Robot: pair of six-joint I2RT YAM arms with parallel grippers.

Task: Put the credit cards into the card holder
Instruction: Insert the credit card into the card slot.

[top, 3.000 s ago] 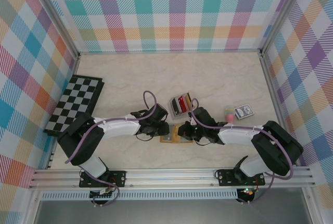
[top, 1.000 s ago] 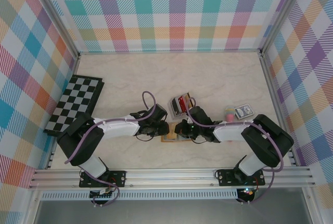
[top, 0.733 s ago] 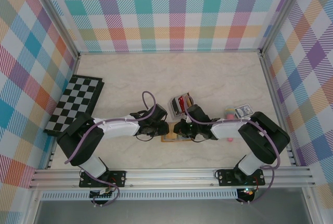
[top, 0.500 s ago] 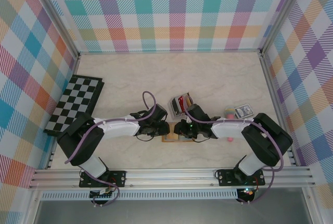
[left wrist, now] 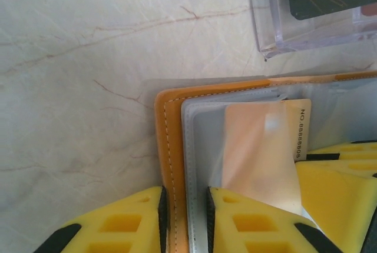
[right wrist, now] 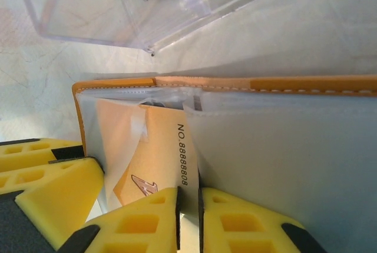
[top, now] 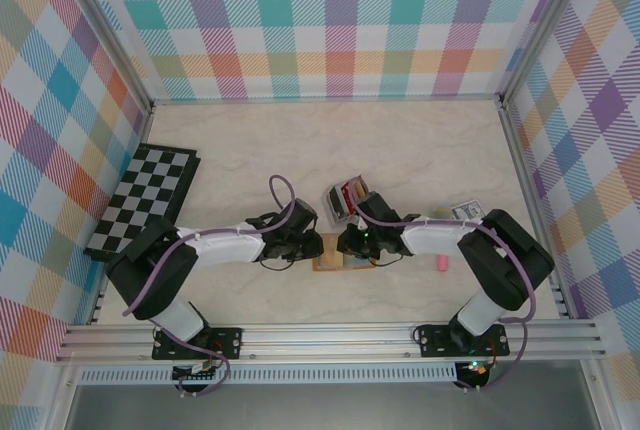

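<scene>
The orange-tan card holder (top: 327,253) lies open on the table between both arms. In the left wrist view my left gripper (left wrist: 184,217) is shut on the holder's stitched orange edge (left wrist: 171,147) and a clear sleeve. A pale orange credit card (left wrist: 259,141) printed with a number sits partly inside a clear pocket. In the right wrist view my right gripper (right wrist: 189,217) is slightly open at that card's (right wrist: 165,153) near edge, beside the holder's rim (right wrist: 294,83). The left gripper's yellow fingers (right wrist: 47,188) show at the lower left. More cards, red and dark, stand in a clear rack (top: 347,197).
The clear rack (left wrist: 306,23) stands just beyond the holder, close to both grippers. A black-and-white chessboard (top: 140,200) lies at the far left. A small pink object (top: 440,263) and a boxed deck (top: 467,212) sit by the right arm.
My right arm has dipped a little and its gripper has opened slightly at the holder. The left arm has held still on the holder.
</scene>
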